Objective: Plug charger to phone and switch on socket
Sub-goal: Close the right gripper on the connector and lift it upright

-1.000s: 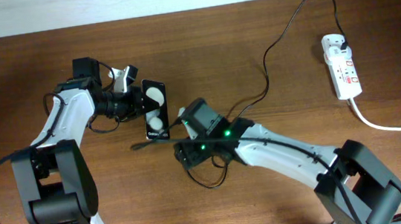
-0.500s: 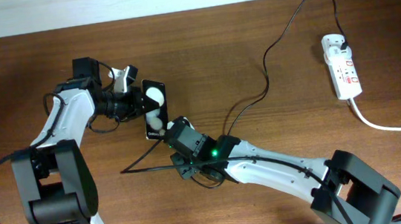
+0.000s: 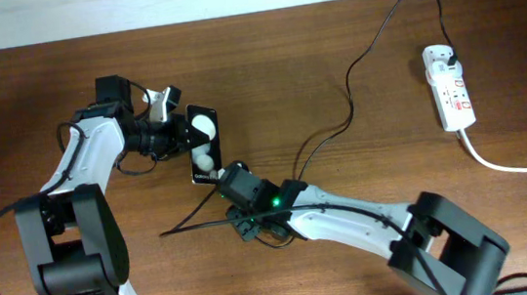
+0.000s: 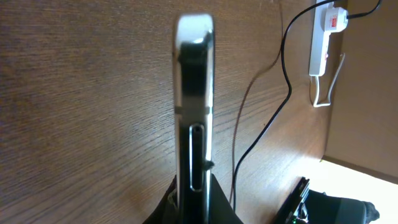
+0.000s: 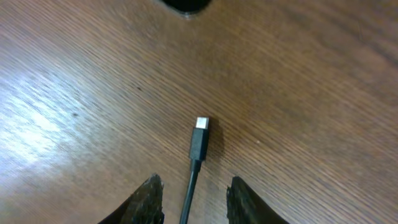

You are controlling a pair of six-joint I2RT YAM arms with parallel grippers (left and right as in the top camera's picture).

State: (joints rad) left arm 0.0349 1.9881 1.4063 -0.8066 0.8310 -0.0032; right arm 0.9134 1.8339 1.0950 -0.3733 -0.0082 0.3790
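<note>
Table [image 3: 282, 47]: brown wood with a fine straight grain and a dull sheen.

Left gripper [image 3: 187, 139]: clamped on the phone [image 3: 206, 144], left of the table's centre. From overhead the phone is a slim black rectangle, its glossy screen showing two white round spots and a line of small white text at the near end. In the left wrist view it is edge-on [image 4: 194, 124], rising from between the dark fingers: rounded corner, bright metallic rim, a narrow slot in the side. Cannot tell whether it touches the wood.

Right gripper [image 5: 197, 185]: jaws narrow but parted. The two black rounded fingertips [image 5: 153, 194] straddle the charger's thin lead without visibly pinching it. The charger's connector [image 5: 198, 140] lies flat on the wood just ahead of them. It is a small black oblong body with a short silver tip that points toward a dark glossy shape at the top of that view.

Charger [image 3: 351, 89]: a thin black cable looping in loose curves from the right arm's wrist toward the far right of the table.

Socket [image 3: 449, 89]: an elongated white plastic strip near the right edge, with small red markings on top. The charger's other end meets its far end. A thick white cord [image 3: 511, 166] leaves its near end and runs off the right edge.
</note>
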